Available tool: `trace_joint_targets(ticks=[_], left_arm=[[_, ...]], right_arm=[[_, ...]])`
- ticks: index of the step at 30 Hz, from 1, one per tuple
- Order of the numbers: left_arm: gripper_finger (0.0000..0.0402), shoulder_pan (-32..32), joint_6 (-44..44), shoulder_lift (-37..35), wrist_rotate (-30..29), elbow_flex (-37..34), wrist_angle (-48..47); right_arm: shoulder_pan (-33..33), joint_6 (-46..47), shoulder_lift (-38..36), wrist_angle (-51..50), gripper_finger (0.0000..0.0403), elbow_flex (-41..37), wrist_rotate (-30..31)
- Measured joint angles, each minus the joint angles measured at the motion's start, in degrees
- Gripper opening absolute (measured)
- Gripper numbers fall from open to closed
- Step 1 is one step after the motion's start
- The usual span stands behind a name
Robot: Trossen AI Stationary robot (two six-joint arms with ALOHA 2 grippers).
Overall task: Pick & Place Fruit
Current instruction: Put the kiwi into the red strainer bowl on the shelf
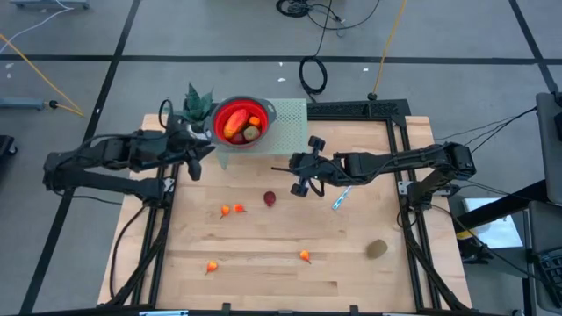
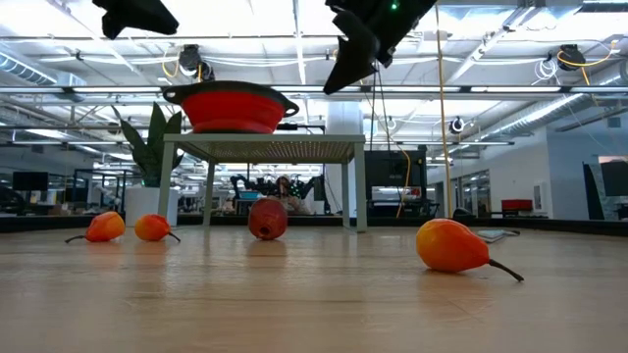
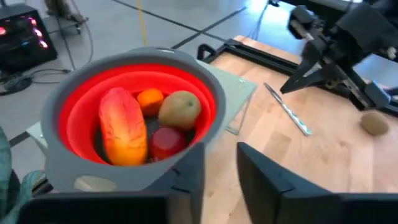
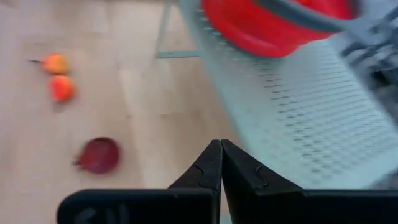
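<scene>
High view has the left fingers, slightly spread and empty beside the bowl, and the right fingers pressed together; the right should spread before descending on the dark red fruit mid-frame.

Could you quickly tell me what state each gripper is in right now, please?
Left gripper: beside the red bowl, fingers apart, nothing between them.
Right gripper: shut, empty, over the table.

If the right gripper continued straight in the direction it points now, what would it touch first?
Probably the pale perforated stand that carries the red bowl. The right gripper, shut, aims at its near edge, though depth is unclear. The dark red fruit lies off to one side.
</scene>
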Motion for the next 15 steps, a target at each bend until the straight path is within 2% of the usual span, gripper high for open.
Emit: trace_joint_targets(ticks=[5,10,15], left_arm=[[0.0008,-4.10,-0.94,-2.17,0.05,-2.43,-0.09],[0.0014,-7.54,-3.69,-5.28,-0.76,-6.39,0.97],[0.0004,-9.99,-3.85,-8.55,-0.80,-10.48,5.21]], right_arm=[[0.35,3.51,-0.13,-1.72,0.0001,0.02,-10.73],[2.77,6.31,-1.67,-8.01,0.0001,0.13,-17.33],[6.48,10.68,-4.07,-14.30,0.0000,0.12,-17.41]])
